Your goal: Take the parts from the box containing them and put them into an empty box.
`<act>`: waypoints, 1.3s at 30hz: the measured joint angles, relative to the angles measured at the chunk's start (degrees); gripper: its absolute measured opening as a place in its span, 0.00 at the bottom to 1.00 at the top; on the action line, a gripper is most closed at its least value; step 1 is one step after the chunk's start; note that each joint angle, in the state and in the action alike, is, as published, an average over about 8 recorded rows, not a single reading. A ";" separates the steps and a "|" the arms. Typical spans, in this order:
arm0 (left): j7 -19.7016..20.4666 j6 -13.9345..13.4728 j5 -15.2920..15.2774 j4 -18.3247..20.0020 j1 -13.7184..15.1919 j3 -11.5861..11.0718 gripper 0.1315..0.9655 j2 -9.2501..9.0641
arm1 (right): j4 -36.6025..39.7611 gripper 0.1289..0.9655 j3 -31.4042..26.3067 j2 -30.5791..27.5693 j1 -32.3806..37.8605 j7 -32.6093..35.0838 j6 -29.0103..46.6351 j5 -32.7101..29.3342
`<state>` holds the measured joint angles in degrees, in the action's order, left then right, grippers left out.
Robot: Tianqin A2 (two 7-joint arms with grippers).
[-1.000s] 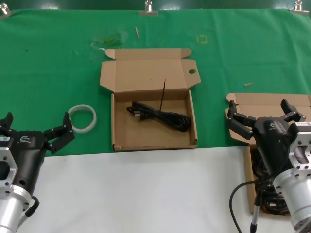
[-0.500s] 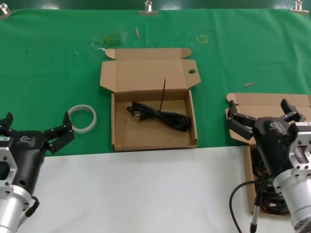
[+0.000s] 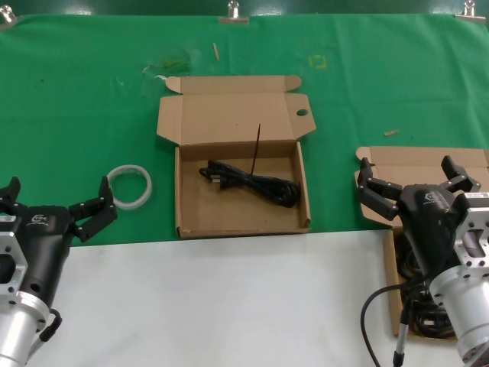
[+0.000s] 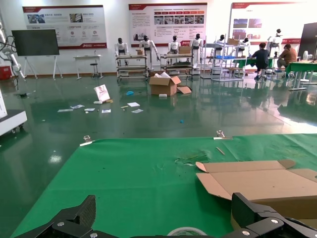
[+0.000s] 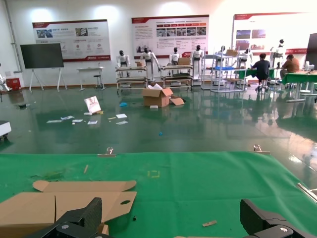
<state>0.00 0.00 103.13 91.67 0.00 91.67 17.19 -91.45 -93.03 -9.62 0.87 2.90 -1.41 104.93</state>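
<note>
The carton with the holed lid tab [image 3: 186, 215] lies open at the table's middle and holds one black cable bundle [image 3: 252, 182]. Its holed flap shows in the right wrist view [image 5: 59, 203] and its lid in the left wrist view [image 4: 257, 181]. The plain-lidded carton [image 3: 422, 159] sits at the right, mostly hidden under my right arm; black cables [image 3: 425, 324] show in it. My right gripper [image 3: 416, 177] hangs open and empty above that carton. My left gripper [image 3: 55, 200] is open and empty at the near left, beside the white ring [image 3: 130, 186].
Green cloth covers the far table; a white strip [image 3: 229, 306] runs along the near edge. The white ring also shows in the left wrist view [image 4: 187, 231]. A small wood chip [image 3: 390, 132] lies behind the right carton. Clips hold the cloth's far edge [image 3: 233, 11].
</note>
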 joint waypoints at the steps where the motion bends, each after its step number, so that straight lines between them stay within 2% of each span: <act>1: 0.00 0.00 0.00 0.00 0.00 0.00 1.00 0.00 | 0.00 1.00 0.00 0.00 0.00 0.00 0.00 0.00; 39: 0.00 0.00 0.00 0.00 0.00 0.00 1.00 0.00 | 0.00 1.00 0.00 0.00 0.00 0.00 0.00 0.00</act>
<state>0.00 0.00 103.13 91.67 0.00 91.67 17.19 -91.45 -93.03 -9.62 0.87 2.90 -1.41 104.93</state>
